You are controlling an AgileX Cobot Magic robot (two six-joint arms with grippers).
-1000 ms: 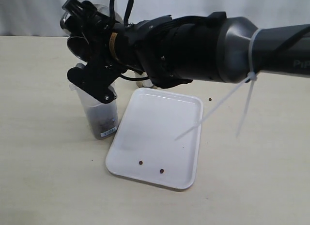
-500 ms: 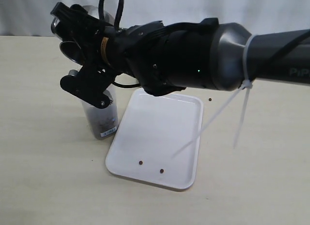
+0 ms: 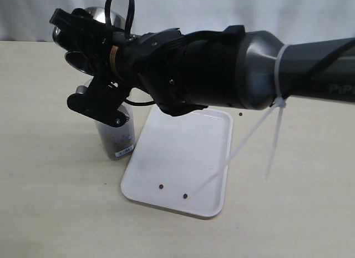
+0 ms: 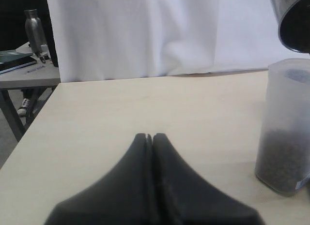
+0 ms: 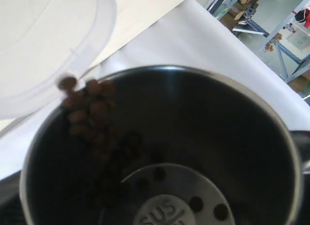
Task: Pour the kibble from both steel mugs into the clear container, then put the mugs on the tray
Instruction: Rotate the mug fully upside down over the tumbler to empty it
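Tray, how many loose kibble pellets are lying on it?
2, at the near edge of the tray: left pellet, right pellet. The right arm may hide more.

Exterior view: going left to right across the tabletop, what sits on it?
clear container → tray → lone kibble pellet on the table. The steel mug in the right gripper hangs tilted above the container, so it has no clear place in the order.
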